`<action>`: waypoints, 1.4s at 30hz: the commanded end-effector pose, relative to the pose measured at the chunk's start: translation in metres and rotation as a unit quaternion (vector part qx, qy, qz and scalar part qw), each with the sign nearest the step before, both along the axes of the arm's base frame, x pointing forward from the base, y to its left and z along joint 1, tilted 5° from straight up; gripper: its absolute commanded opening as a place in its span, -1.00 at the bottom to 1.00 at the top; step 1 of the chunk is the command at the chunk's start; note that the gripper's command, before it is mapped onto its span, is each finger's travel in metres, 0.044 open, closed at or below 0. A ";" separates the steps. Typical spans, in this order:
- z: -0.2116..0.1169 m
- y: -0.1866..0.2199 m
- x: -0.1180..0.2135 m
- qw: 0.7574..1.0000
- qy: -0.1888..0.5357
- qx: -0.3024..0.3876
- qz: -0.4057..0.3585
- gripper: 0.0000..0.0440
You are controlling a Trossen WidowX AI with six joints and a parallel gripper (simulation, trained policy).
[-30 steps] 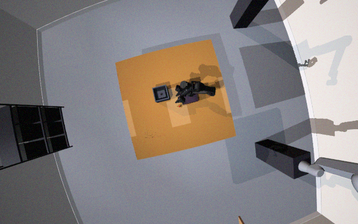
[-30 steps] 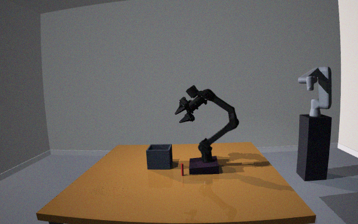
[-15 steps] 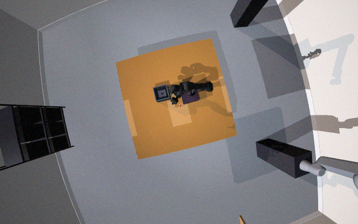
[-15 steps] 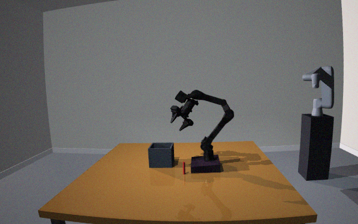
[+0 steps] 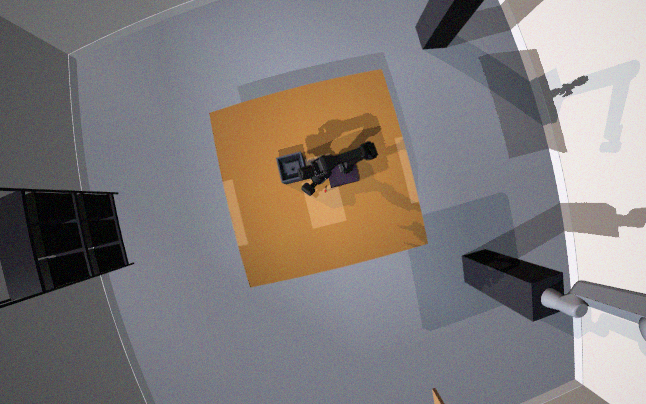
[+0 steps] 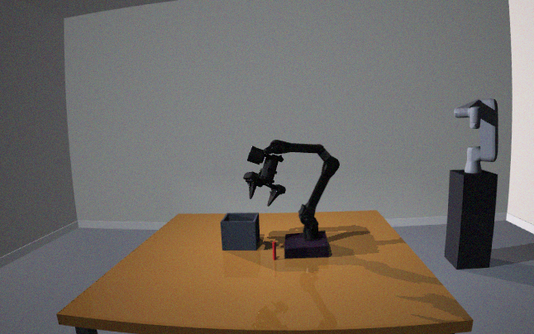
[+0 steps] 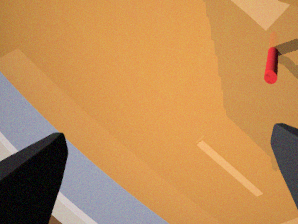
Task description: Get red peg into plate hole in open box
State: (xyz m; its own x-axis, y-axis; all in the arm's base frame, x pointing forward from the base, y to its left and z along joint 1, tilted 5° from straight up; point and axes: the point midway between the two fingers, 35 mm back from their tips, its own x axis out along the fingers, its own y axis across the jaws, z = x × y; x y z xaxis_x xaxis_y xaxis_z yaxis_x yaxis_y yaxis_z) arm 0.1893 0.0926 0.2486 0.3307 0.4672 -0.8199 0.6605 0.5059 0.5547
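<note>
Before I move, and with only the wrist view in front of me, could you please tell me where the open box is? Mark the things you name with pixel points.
Observer: The exterior view shows the open box (image 5: 280, 171) (image 6: 240, 235) to the left of the red peg (image 5: 326, 190) (image 6: 274, 250) (image 7: 271, 65).

Operator: Thank you. Could you also tell me what is on the peg's other side?

Observer: In that same view, the arm's dark base (image 5: 352, 177) (image 6: 291, 250) is just to the right of the peg.

Operator: And how does the hand (image 5: 326, 178) (image 6: 260, 202) (image 7: 172, 139) stand in height against the box?

Observer: Its fingertips are above the box's rim, with the fingers spread and nothing between them.
</note>
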 end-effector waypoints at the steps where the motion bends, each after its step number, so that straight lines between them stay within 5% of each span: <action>1: -0.011 0.006 0.000 0.999 0.035 -0.005 -0.009 1.00; 21: -0.083 0.031 -0.021 0.968 0.227 -0.075 -0.071 1.00; 42: -0.156 0.031 -0.037 0.935 0.295 -0.146 -0.128 1.00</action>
State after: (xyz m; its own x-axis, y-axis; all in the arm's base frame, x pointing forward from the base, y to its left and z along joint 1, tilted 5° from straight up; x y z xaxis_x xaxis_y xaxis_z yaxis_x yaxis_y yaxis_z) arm 0.1535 0.1245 0.1003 -0.1443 0.1739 -0.9741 0.9249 0.3736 -0.0704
